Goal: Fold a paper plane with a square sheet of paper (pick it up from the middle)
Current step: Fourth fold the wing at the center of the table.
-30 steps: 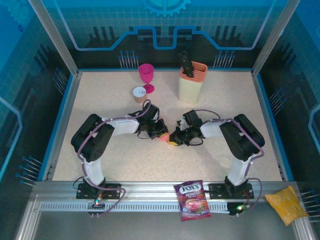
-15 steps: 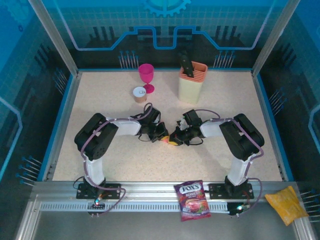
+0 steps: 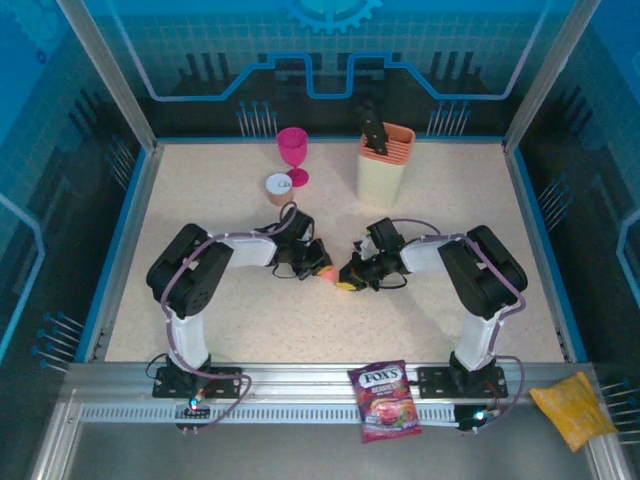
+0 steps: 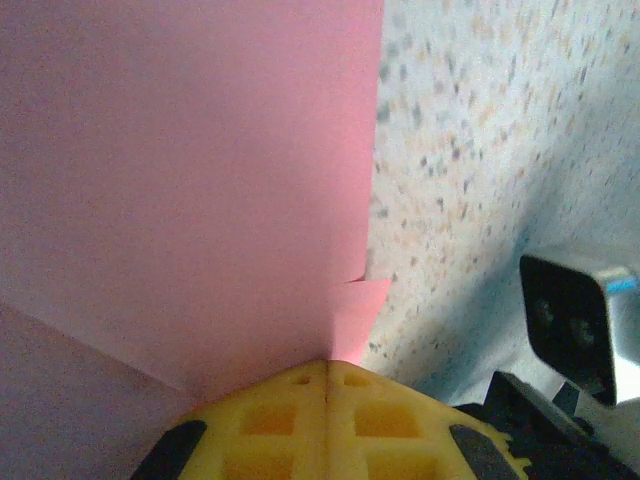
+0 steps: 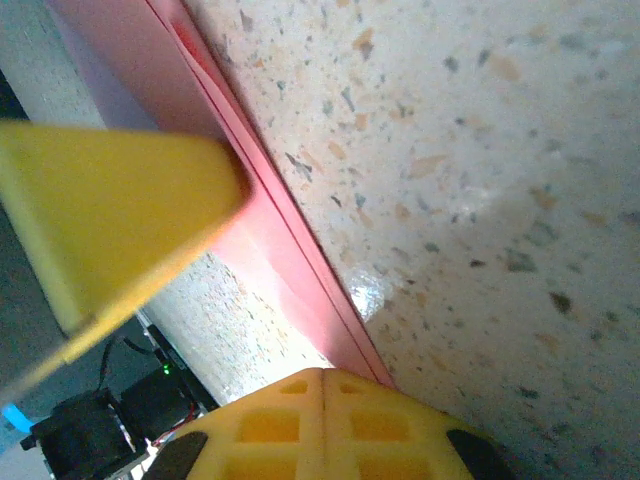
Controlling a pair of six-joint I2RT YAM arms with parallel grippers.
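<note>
The salmon-pink sheet of paper (image 3: pixel 328 275) is folded into layers and held low over the middle of the table, between the two grippers. In the left wrist view a broad pink face (image 4: pixel 190 170) rises from my left gripper (image 4: pixel 328 365), whose yellow fingers are shut on its edge. In the right wrist view a narrow layered pink fold (image 5: pixel 275 235) runs into my right gripper (image 5: pixel 322 374), also shut on it. The left gripper's yellow finger (image 5: pixel 110 210) shows just beside the fold. From above, left gripper (image 3: pixel 320 268) and right gripper (image 3: pixel 348 277) meet tip to tip and hide the paper's overall shape.
A magenta goblet (image 3: pixel 293 152) and a small round cup (image 3: pixel 279 188) stand at the back left. A beige holder (image 3: pixel 384 165) stands at the back right. A purple candy bag (image 3: pixel 385 400) and a yellow snack bag (image 3: pixel 572 408) lie on the front rail.
The left arm's elbow has shifted slightly and its gripper has nudged a little left. Both grippers stay together on the pink paper. The right arm has barely moved.
</note>
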